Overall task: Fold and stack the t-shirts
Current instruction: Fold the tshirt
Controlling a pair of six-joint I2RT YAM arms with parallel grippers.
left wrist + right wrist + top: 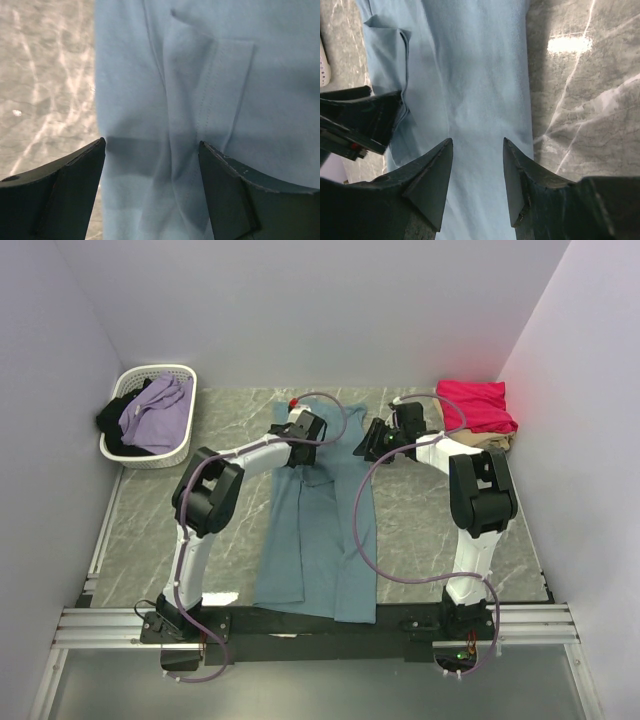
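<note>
Grey marbled tabletop filled the space between plain white walls. At its far left stood a white slatted basket, and in it lay a lilac garment over a black one.

The dusty teal-blue t-shirt lay down the middle of the table as a long, narrow strip. It ran from the far side to the near edge between the two arm bases, with its sides folded inward. At the far right corner the crimson-pink t-shirt sat folded on top of the pale beige t-shirt, of which only a thin edge showed.

The left gripper was over the far left part of the teal shirt. In the left wrist view its jaws were spread wide, with a stitched fold of the cloth between them and nothing pinched.

The right gripper was at the far right edge of the same shirt, just beside the left one. Its jaws were parted less widely and framed smooth teal cloth without clamping it. Whether either set of fingertips touched the cloth could not be told.
</note>
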